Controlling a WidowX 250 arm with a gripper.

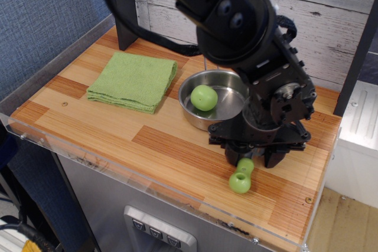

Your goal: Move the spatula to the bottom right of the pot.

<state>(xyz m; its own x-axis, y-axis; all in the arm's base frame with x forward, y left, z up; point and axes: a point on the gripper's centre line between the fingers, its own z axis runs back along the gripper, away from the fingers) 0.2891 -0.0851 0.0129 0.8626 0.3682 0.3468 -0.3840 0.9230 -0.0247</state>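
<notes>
The spatula [241, 176] is seen just below the claw [250, 160], its knobby light-green handle sticking out toward the front edge of the table [118, 140]. Only the handle is shown; the blade end is hidden under the claw. The handle's rounded end appears to rest on or very near the wood. The claw's two dark fingers [233, 156] are set on either side of the handle's upper part, with a clear gap beside it, but whether it is actually gripped or just released cannot be told.

The pot [220, 100] is placed just behind and to the left of the claw, partly covered by the arm [236, 22]. A green ball [204, 97] is held inside it, on the side away from the claw. The pot's thin wire handle is barely seen behind the arm.

A folded green cloth [134, 80] is laid flat well to the left of the claw, apart from the pot.
</notes>
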